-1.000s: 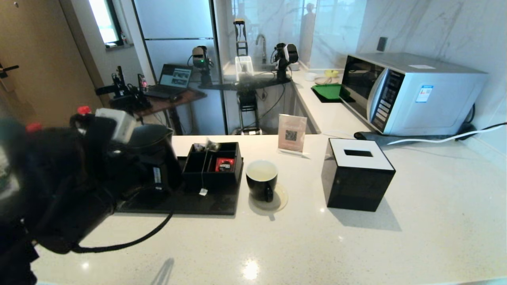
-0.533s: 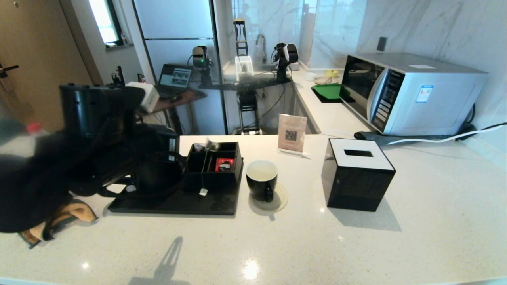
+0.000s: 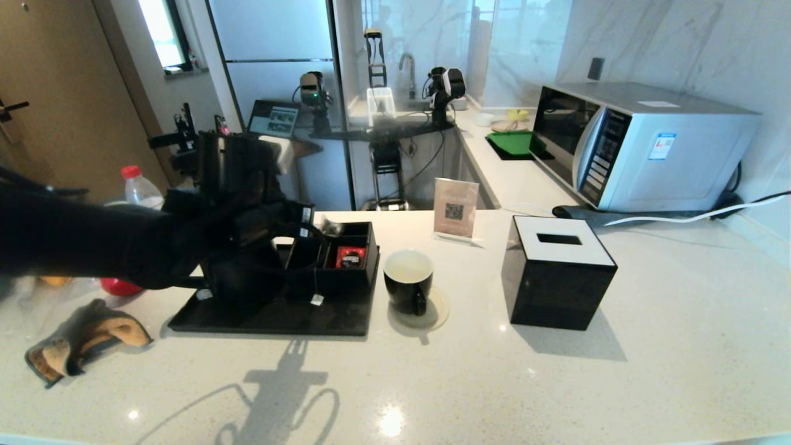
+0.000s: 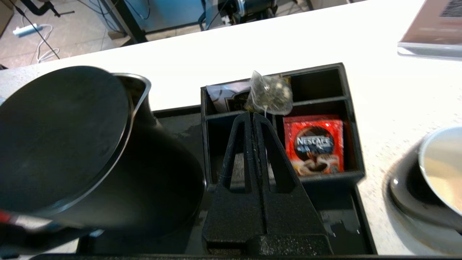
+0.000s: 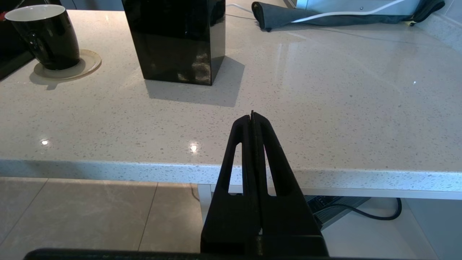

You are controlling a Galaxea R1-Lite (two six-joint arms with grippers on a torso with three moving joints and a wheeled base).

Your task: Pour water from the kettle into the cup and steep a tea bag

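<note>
1 kettle (image 4: 72,144) | 1 cup (image 3: 408,281) | 1 tea bag (image 4: 269,93)

left arm reaches in from the left, left gripper (image 4: 252,117) raised, pointing forward and down, fingers pressed together, holding nothing. right gripper (image 5: 252,116) parked low, fingers closed, empty.

Black kettle (image 4: 72,144), filled cup (image 3: 408,279), tea bag (image 4: 269,93) boxed.
</note>
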